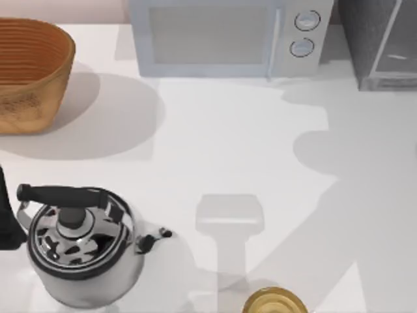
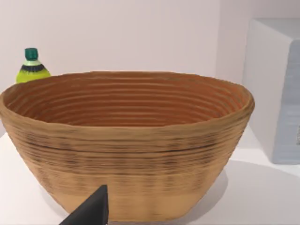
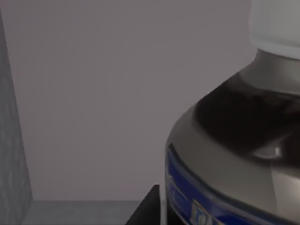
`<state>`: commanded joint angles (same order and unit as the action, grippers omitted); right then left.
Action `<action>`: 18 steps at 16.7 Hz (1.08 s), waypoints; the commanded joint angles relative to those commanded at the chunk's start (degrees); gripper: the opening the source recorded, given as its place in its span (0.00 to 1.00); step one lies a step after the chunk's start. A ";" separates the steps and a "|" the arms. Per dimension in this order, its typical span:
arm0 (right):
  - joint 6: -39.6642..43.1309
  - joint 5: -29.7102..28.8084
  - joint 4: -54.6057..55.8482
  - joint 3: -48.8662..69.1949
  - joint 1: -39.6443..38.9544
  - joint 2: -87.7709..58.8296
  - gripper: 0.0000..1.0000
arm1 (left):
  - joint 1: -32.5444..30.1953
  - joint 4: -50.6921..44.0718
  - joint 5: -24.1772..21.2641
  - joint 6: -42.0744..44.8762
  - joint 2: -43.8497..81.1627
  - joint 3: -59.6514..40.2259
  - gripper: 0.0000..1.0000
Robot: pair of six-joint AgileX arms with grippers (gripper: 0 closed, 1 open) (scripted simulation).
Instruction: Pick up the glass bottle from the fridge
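The small round glass bottle point(image 3: 234, 154) with white cap and blue label stands upright inside the large dark grey fridge point(image 1: 381, 42) at the table's point(image 1: 234, 143) far right, close before the right claw; whether that claw grips it, I cannot tell. The woven brown wicker basket point(image 2: 126, 140) before the left arm holds nothing visible; a green-capped yellow bottle point(image 2: 31, 66) stands behind it.

Glossy glass bottle point(image 3: 234, 154) (matt white cap), polished metal kettle point(image 1: 81, 251), rough woven basket point(image 2: 126, 140)
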<state>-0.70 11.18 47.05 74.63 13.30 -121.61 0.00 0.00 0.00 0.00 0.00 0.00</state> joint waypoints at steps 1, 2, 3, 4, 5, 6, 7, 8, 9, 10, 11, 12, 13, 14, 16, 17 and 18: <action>-0.09 0.02 0.13 -0.20 -0.01 -0.24 0.00 | 0.00 0.00 0.00 0.00 0.00 0.00 1.00; -0.07 0.04 0.19 -0.36 0.01 -0.09 0.00 | 0.00 0.00 0.00 0.00 0.00 0.00 1.00; 0.01 0.12 0.46 -1.10 0.15 0.56 0.00 | 0.00 0.00 0.00 0.00 0.00 0.00 1.00; 0.12 0.25 0.97 -2.44 0.38 1.64 0.00 | 0.00 0.00 0.00 0.00 0.00 0.00 1.00; 0.20 0.46 1.66 -4.38 0.69 3.05 0.00 | 0.00 0.00 0.00 0.00 0.00 0.00 1.00; 0.25 0.73 2.49 -6.92 1.05 4.67 0.00 | 0.00 0.00 0.00 0.00 0.00 0.00 1.00; 0.24 1.08 3.42 -9.93 1.42 6.44 0.00 | 0.00 0.00 0.00 0.00 0.00 0.00 1.00; 0.18 1.49 4.40 -13.25 1.79 8.31 0.00 | 0.00 0.00 0.00 0.00 0.00 0.00 1.00; 0.11 1.92 5.39 -16.61 2.13 10.24 0.00 | 0.00 0.00 0.00 0.00 0.00 0.00 1.00; 0.02 2.36 6.36 -19.68 2.45 12.11 0.00 | 0.00 0.00 0.00 0.00 0.00 0.00 1.00; -0.06 2.78 7.29 -22.25 2.73 13.80 0.00 | 0.00 0.00 0.00 0.00 0.00 0.00 1.00; -0.12 3.13 8.11 -24.20 2.98 15.22 0.00 | 0.00 0.00 0.00 0.00 0.00 0.00 1.00; -0.16 3.39 8.76 -25.54 3.17 16.27 0.00 | 0.00 0.00 0.00 0.00 0.00 0.00 1.00; -0.18 3.55 9.15 -26.27 3.28 16.86 0.00 | 0.00 0.00 0.00 0.00 0.00 0.00 1.00; -0.19 3.58 9.22 -26.40 3.30 16.95 0.00 | 0.00 0.00 0.00 0.00 0.00 0.00 1.00; -0.19 3.58 9.22 -26.40 3.30 16.95 0.00 | 0.00 0.00 0.00 0.00 0.00 0.00 1.00; -0.28 3.53 9.05 -26.23 2.97 16.61 0.00 | 0.00 0.00 0.00 0.00 0.00 0.00 1.00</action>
<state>-0.98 14.70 56.11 48.40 16.27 -105.00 0.00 0.00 0.00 0.00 0.00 0.00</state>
